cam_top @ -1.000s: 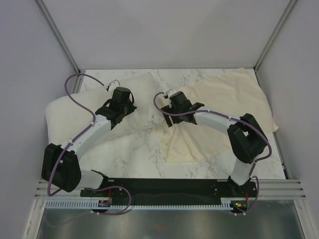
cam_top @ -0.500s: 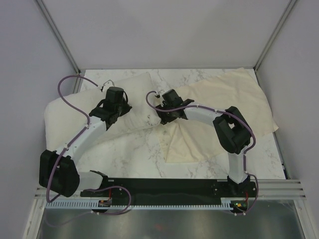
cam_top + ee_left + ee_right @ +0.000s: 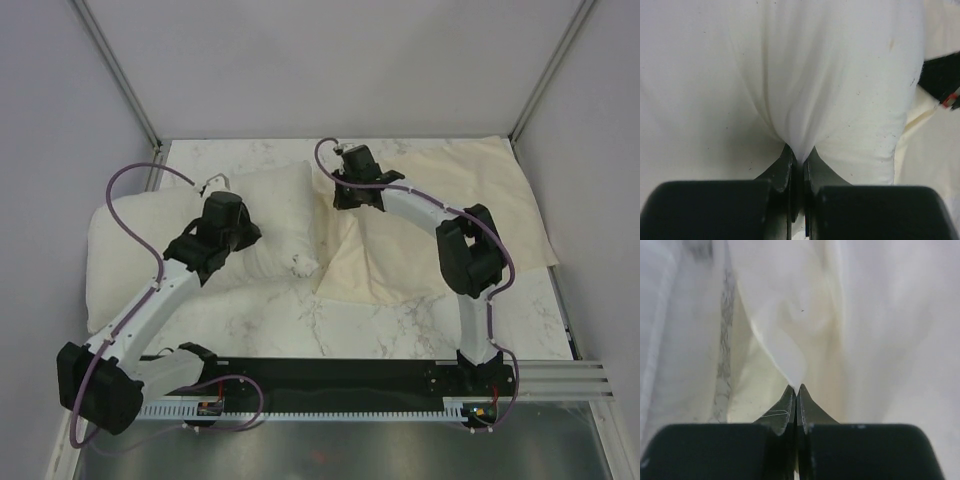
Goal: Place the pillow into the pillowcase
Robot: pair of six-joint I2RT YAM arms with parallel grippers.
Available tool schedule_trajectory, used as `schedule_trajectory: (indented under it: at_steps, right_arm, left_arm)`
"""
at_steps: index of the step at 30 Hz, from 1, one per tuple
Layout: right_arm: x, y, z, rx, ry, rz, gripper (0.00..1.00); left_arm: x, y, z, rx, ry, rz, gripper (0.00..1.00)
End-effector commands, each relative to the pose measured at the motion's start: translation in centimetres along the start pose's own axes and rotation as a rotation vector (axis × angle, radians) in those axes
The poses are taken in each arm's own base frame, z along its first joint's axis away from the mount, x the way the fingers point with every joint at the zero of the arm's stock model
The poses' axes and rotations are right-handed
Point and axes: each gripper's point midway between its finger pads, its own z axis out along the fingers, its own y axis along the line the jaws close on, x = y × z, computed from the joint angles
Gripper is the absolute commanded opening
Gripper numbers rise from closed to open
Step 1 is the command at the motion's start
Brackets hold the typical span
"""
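The plump off-white pillow [image 3: 130,235] lies on the left half of the marble table. My left gripper [image 3: 230,222] holds up its right part, shut on a pinched fold of the cover [image 3: 799,145]. The limp cream pillowcase [image 3: 450,190] is spread over the right half, bunched toward its left edge. My right gripper [image 3: 348,194] stands at that left edge near the back, shut on a raised fold of the cream cloth [image 3: 799,382]. In the left wrist view the pillow [image 3: 815,75] fills the frame, with pillowcase [image 3: 935,160] at the right.
Grey enclosure walls and two slanted metal posts [image 3: 120,75] bound the table at the back and sides. A black base rail [image 3: 340,375] runs along the near edge. Purple cables loop off both arms. Bare marble [image 3: 300,320] shows between the cloths and the rail.
My right gripper closed on the pillowcase's left edge and moved toward the back, dragging the cloth's near corner up with it. The left arm shifted slightly left with the pillow still pinched.
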Motion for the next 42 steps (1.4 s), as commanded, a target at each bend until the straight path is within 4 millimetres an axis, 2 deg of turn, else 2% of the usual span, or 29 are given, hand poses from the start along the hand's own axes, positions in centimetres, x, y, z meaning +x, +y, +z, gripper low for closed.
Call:
schedule_trajectory:
  at_steps: [1,5,8,10,11,13,14,15,16,19,20,22,24,25,26,27,28,29,31,32,33,35,36,38,42]
  right_arm:
    - [-3.9,-1.6,-0.2,0.007,-0.079,0.146,0.0]
    - [-5.5,-3.1,-0.5,0.011,-0.104,0.213,0.0]
    - [-6.5,-3.9,-0.7,0.016,-0.118,0.228,0.0]
    - [-6.8,-4.4,-0.6,0.022,-0.115,0.235,0.0]
    - [-7.6,-4.3,-0.8,0.017,-0.129,0.237,0.0]
    - [-8.0,-4.4,-0.7,0.019,-0.129,0.241,0.0]
    - [-8.9,-4.0,-0.9,0.011,-0.145,0.241,0.0]
    - [-9.2,-4.2,-1.1,0.02,-0.147,0.243,0.0]
    - [-9.5,-4.1,-1.2,0.019,-0.15,0.242,0.0]
    - [-10.9,-3.0,-1.9,-0.022,-0.152,0.202,0.0]
    - [-10.7,-2.6,-2.4,-0.023,-0.143,0.182,0.0]
    - [-10.0,-1.6,-2.9,-0.009,-0.129,0.127,0.0]
    - [-9.2,-0.4,-4.1,-0.007,-0.122,0.066,0.0]
    - [-8.3,-0.3,-4.2,0.001,-0.105,0.05,0.0]
    - [-8.4,0.1,-5.4,-0.002,-0.111,0.012,0.0]
    - [-7.9,0.9,-5.7,-0.008,-0.1,-0.017,0.0]
    - [-7.6,1.0,-6.2,0.004,-0.093,-0.048,0.0]
    - [-7.0,1.1,-7.0,0.015,-0.068,-0.091,0.01]
    - [-6.2,2.1,-7.8,0.023,-0.047,-0.152,0.02]
    - [-5.9,1.9,-8.7,0.048,-0.041,-0.171,0.02]
    - [-5.8,2.2,-9.0,0.051,-0.042,-0.187,0.03]
    - [-5.7,2.5,-10.0,0.048,-0.052,-0.187,0.04]
    - [-5.6,2.6,-10.3,0.045,-0.053,-0.179,0.05]
    - [-5.3,2.1,-10.5,0.073,-0.057,-0.16,0.07]
    - [-3.9,1.2,-9.7,0.106,-0.044,-0.13,0.09]
  left_arm:
    - [1.5,-0.3,-0.5,0.005,0.016,0.124,0.02]
    - [3.1,-0.7,-1.6,0.041,0.046,0.211,0.02]
    - [4.4,-1.9,-2.6,0.107,0.102,0.293,0.02]
    - [6.2,-3.4,-2.9,0.165,0.161,0.354,0.02]
    - [6.4,-4.2,-3.1,0.186,0.178,0.371,0.02]
    - [8.1,-4.4,-2.6,0.172,0.246,0.438,0.02]
    - [8.0,-5.0,-2.5,0.173,0.249,0.452,0.02]
    - [9.0,-4.9,-2.1,0.158,0.287,0.489,0.02]
    - [9.2,-5.1,-2.0,0.156,0.293,0.498,0.02]
    - [8.6,-5.1,-1.2,0.102,0.267,0.488,0.02]
    - [7.5,-5.0,-0.7,0.06,0.222,0.488,0.02]
    - [6.6,-5.1,-0.1,0.02,0.196,0.51,0.02]
    - [5.2,-5.9,1.1,-0.025,0.162,0.542,0.02]
    - [4.0,-7.0,1.2,-0.025,0.138,0.545,0.02]
    - [4.2,-7.0,2.4,-0.062,0.148,0.571,0.02]
    - [3.9,-7.3,2.7,-0.068,0.146,0.59,0.02]
    - [2.7,-8.5,2.8,-0.065,0.12,0.587,0.02]
    - [2.7,-8.1,3.8,-0.115,0.117,0.606,0.02]
    - [1.6,-8.4,4.5,-0.149,0.088,0.607,0.02]
    - [0.4,-9.2,4.6,-0.153,0.057,0.597,0.02]
    - [0.4,-9.3,5.5,-0.167,0.062,0.611,0.02]
    - [-0.9,-10.4,6.1,-0.176,0.025,0.609,0.02]
    - [-0.4,-10.3,7.2,-0.202,0.034,0.626,0.02]
    - [-1.0,-10.6,8.0,-0.234,0.006,0.62,0.02]
    - [0.4,-9.7,10.1,-0.286,0.021,0.575,0.02]
